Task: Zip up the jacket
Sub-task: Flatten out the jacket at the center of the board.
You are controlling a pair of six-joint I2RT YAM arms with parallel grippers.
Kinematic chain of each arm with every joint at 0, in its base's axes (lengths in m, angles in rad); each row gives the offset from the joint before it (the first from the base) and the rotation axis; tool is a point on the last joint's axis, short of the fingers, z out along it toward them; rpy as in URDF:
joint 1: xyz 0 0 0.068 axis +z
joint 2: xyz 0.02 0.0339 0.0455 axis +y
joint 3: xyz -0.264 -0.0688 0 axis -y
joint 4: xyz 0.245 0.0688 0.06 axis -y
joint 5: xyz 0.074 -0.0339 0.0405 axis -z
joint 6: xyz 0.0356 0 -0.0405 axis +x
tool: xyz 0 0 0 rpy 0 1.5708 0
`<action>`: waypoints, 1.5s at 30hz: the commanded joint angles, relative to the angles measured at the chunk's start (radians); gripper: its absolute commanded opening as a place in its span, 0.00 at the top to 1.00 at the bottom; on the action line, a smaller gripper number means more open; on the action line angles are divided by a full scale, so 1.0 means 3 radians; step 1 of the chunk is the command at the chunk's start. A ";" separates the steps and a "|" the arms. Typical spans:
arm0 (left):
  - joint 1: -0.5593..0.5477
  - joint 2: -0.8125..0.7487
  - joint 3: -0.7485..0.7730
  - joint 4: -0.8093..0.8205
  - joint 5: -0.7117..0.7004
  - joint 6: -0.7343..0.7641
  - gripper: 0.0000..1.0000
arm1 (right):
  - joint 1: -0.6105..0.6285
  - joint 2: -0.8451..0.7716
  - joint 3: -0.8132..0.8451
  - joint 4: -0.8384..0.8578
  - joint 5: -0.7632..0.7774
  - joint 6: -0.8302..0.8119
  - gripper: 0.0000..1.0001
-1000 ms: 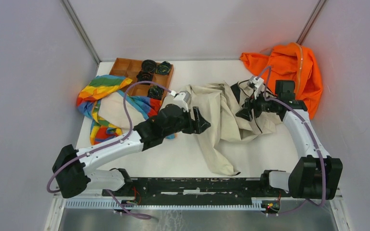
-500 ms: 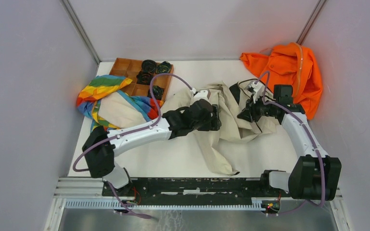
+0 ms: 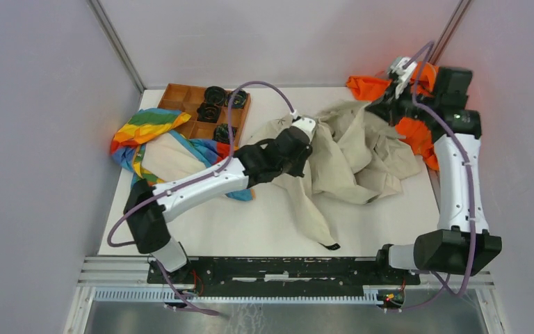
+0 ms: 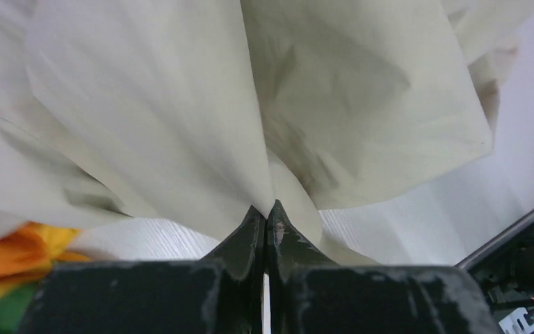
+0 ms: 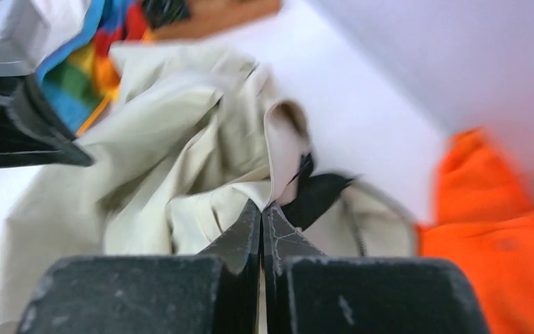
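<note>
The beige jacket lies crumpled in the middle of the table, with one sleeve trailing toward the near edge. My left gripper is on the jacket's left side. In the left wrist view the left gripper is shut on a fold of the jacket. My right gripper is raised at the far right and holds the jacket's upper edge. The right wrist view shows the right gripper shut on the jacket beside a patch of black lining. The zipper does not show clearly.
A rainbow-striped cloth lies at the left under my left arm. Behind it stands a wooden tray with several black objects. A bright orange garment sits in the far right corner behind my right arm. Walls close in on three sides.
Both grippers have shut on the jacket. The right arm rose and swung toward the far right corner, pulling the jacket's edge up and back. The left gripper shifted slightly farther back.
</note>
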 commanded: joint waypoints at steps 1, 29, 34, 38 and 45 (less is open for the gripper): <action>0.0208 -0.0573 0.0413 0.0481 0.0324 0.0952 0.98 | -0.0238 0.0022 0.1063 0.0099 -0.0287 0.0031 1.00; 0.1430 -0.0763 0.0549 0.1390 0.2118 0.0019 0.98 | -0.0909 0.0210 0.2158 0.3403 -0.0231 0.2818 1.00; 0.2076 -0.0588 -0.0049 0.1362 0.2496 -0.0296 0.98 | 0.0428 0.0286 0.1636 0.1896 0.0242 0.1263 1.00; 0.2521 -0.0360 -0.0222 0.0746 0.2209 -0.0257 0.97 | 0.1047 0.0674 0.1495 0.1517 0.0725 0.0920 1.00; 0.2668 -0.0719 -0.0153 0.0332 0.1493 -0.0070 0.41 | 0.1439 0.1399 0.1604 0.1686 0.1507 0.1041 0.96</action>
